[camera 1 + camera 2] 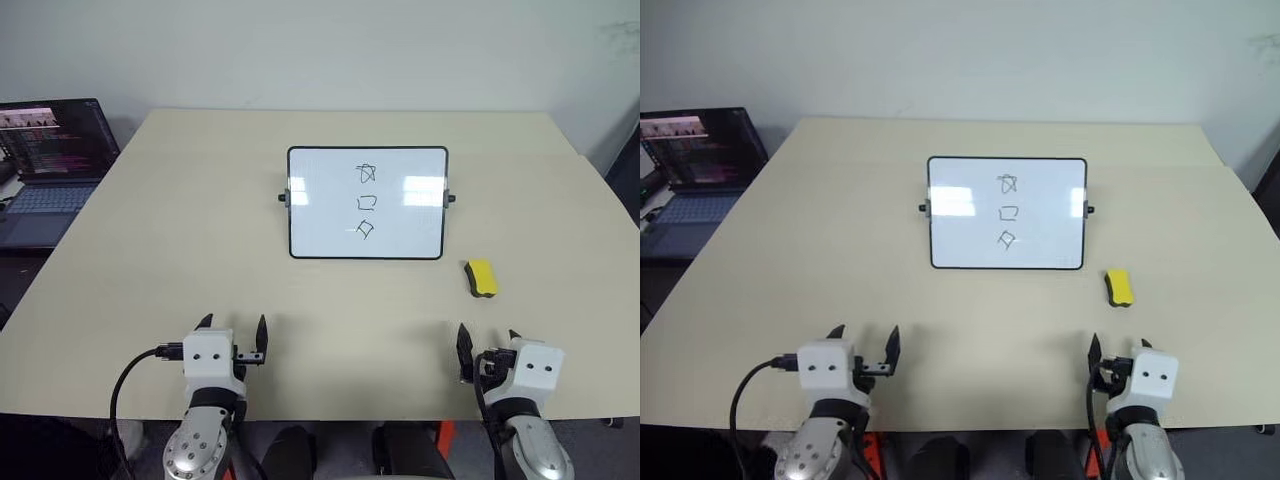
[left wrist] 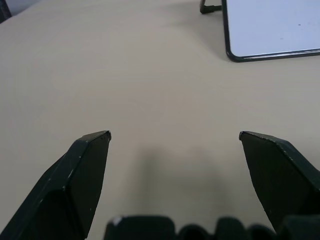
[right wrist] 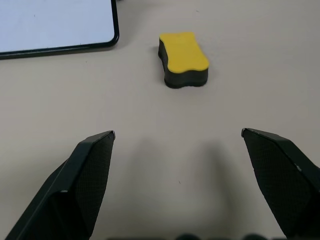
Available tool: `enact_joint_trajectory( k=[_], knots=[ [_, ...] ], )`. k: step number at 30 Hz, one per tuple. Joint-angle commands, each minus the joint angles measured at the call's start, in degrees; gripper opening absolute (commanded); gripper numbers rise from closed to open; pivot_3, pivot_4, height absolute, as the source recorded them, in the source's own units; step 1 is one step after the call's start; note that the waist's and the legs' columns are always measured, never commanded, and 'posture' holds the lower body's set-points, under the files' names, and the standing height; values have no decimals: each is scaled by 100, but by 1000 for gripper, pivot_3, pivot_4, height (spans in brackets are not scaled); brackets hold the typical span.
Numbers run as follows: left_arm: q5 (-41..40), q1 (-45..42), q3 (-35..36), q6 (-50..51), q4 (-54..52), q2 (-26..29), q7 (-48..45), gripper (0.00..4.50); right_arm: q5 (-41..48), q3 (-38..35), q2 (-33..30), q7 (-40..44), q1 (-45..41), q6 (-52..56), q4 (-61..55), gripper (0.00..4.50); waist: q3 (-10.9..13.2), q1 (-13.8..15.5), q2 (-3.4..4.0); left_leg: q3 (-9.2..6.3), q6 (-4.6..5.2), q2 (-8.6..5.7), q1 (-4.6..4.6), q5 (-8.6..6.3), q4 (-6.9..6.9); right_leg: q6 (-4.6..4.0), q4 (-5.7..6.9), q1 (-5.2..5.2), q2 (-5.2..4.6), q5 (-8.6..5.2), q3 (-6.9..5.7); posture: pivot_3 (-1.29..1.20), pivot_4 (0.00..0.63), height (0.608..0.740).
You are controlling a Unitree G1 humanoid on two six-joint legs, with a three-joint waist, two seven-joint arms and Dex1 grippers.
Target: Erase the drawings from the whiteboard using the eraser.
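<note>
At lower left the left gripper (image 1: 233,337) hangs wide open and empty, the whiteboard (image 1: 330,215) with its drawings (image 1: 366,200) sits at centre, the eraser (image 1: 482,277) lies right of it, and the right gripper (image 1: 487,351) gapes empty at lower right.

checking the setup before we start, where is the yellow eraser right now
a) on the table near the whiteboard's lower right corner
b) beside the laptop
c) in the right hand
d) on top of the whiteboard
a: the eraser lies flat on the table, just off the whiteboard corner.

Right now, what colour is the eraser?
The eraser is yellow on top, dark underneath; clearest in right wrist view.
</note>
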Motion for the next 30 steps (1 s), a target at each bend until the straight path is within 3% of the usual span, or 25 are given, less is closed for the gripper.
enact_joint_trajectory(
  k=[1,10,17,20,26,30],
  knots=[
    [31,-72,-105,45,-349,-17,-10,4500,-113,25,-9,-69,92,-14,-466,4444,0,-3,-1,0,0,0,0,0,0,0,0,0,0,0,0,0,150,740],
    [12,-158,-17,314,-507,94,-21,4500,-249,326,117,-210,362,-118,-570,4444,0,-7,0,0,-1,3,1,0,0,0,0,0,3,-2,-1,0,150,740],
    [-360,-1123,359,351,-31,342,-362,4500,-458,512,285,-418,237,-372,-211,4444,-2,-2,-2,-2,-2,3,3,1,0,0,2,1,3,-2,-4,0,150,740],
    [-822,-1496,958,377,204,651,-669,4500,-564,671,361,-502,241,-442,-167,4444,-2,-7,-2,-1,-3,2,4,1,1,-1,4,0,3,-1,-5,0,150,740],
    [-1502,-2571,1370,912,440,1238,-1197,4500,-653,591,393,-630,253,-480,-204,4444,-4,32,-5,-7,-4,1,4,1,2,-6,8,-1,3,2,-8,0,150,740],
    [-2008,-3478,1517,1347,794,1609,-1588,4500,482,-1253,-530,-282,-1528,1403,-726,4444,12,2,-16,4,-5,-6,3,3,21,-11,8,3,2,29,4,0,150,740]
  ],
)
